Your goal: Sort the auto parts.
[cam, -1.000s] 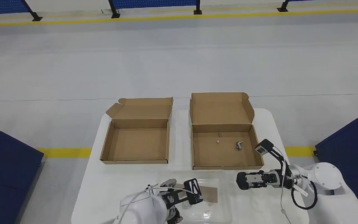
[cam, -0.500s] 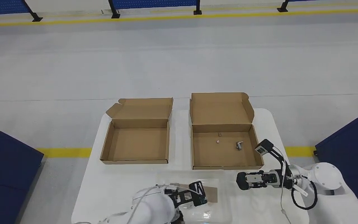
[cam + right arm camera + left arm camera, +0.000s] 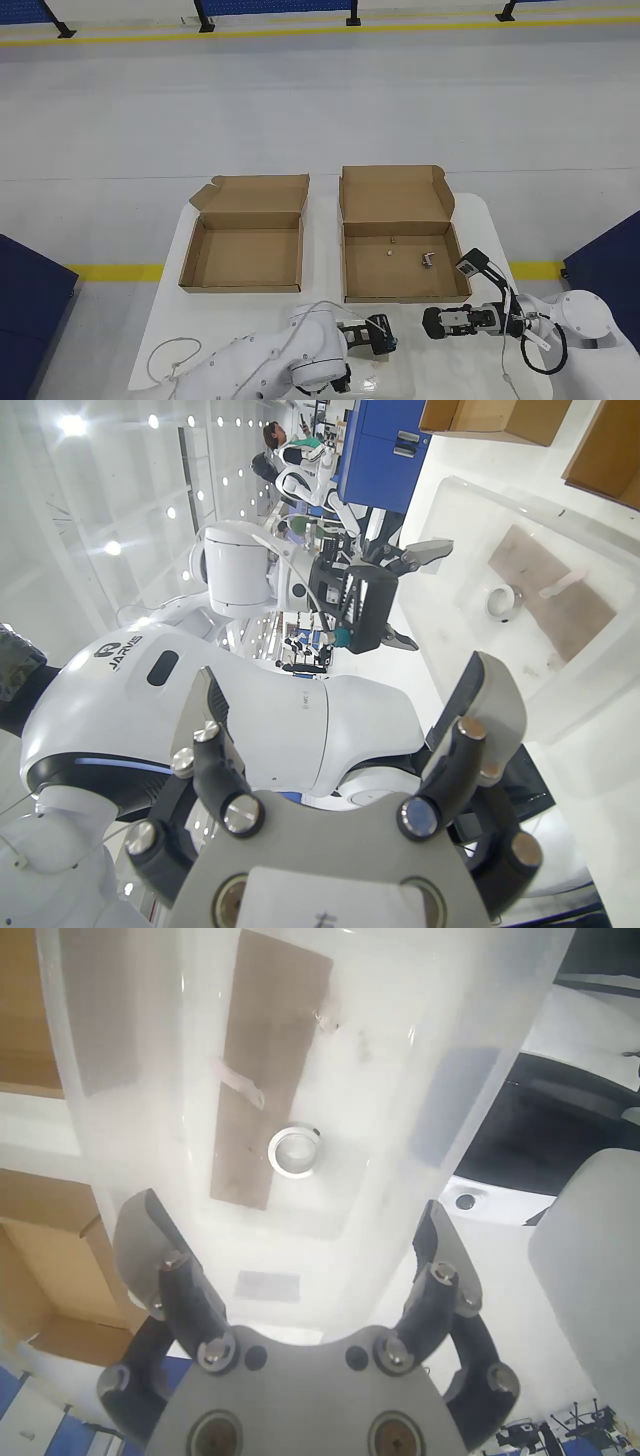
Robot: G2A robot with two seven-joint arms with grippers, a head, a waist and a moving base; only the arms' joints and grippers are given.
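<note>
Shiny metal ring [image 3: 295, 1151] lies in translucent bin [image 3: 465, 1093].

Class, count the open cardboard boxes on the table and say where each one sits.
2. The left box sits on the table's left half. The right box sits beside it, apart, holding small parts. None appears hidden.

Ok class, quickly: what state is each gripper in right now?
Left gripper: open, holding nothing.
Right gripper: open, holding nothing.
</note>
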